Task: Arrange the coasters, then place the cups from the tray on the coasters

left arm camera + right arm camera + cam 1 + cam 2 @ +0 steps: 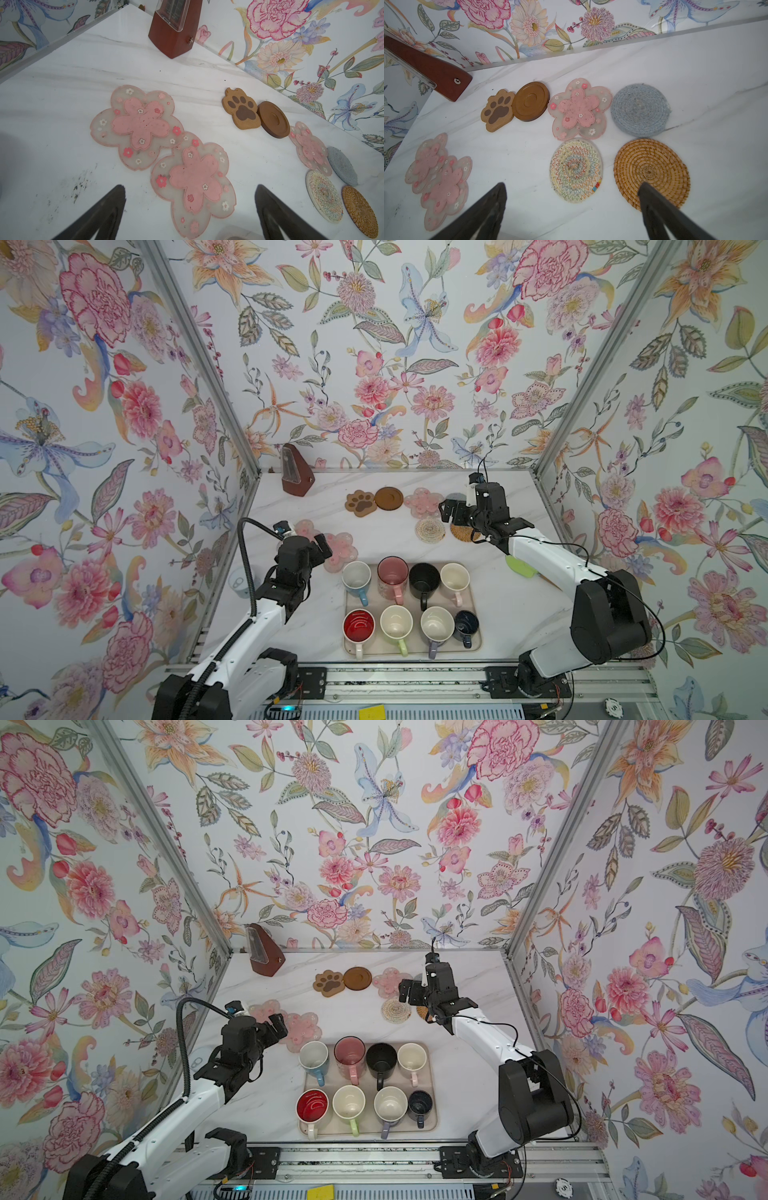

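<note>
So, in both top views all eight cups (392, 572) sit on the tray (415, 650). Left wrist view: left gripper (191, 186) open above two overlapping pink flower coasters (138, 124), not yet arranged. Right wrist view: right gripper (573, 184) open beside tan woven coaster (652, 166).

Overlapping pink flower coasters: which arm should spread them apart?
Left. The left gripper, open, hovers right beside both flower coasters; the right gripper, also open, is across the table over the white woven coaster.

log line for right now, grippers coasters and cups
left gripper: open above two overlapping pink flower coasters | right gripper: open by tan woven coaster | cups: eight on tray, none on a coaster
</note>
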### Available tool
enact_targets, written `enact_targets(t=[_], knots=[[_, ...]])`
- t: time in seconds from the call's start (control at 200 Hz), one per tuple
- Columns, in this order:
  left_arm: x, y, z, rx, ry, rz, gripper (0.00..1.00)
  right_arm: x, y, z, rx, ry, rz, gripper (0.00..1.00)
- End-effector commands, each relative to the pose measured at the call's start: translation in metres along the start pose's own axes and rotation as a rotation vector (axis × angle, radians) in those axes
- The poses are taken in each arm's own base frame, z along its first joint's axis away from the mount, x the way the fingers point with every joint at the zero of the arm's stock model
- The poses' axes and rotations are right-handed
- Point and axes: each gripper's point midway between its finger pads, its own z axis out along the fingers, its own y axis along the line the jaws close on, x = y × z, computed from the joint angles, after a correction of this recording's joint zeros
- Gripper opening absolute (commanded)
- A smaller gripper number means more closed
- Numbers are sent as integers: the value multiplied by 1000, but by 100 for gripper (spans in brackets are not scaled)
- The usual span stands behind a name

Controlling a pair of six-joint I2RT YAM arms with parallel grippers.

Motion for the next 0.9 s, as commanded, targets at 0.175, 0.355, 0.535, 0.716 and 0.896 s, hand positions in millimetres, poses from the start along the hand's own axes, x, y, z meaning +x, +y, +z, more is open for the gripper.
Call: enact_targets(t=[0.175, 0.355, 0.535, 0.716, 0.896], knots=[[28, 21, 19, -11, 177, -192, 99, -17, -2, -3, 12, -44, 17, 99], [37, 17, 29, 14, 230, -221, 99, -3, -8, -5, 19, -21, 40, 99], [46, 15, 46, 14, 291, -263, 99, 2, -12, -8, 32, -9, 36, 99], [56, 3, 63, 57, 357, -291, 99, 3, -16, -12, 48, -19, 28, 99], [68, 2, 72, 60, 400, -318, 99, 3, -17, -13, 48, -22, 27, 99]])
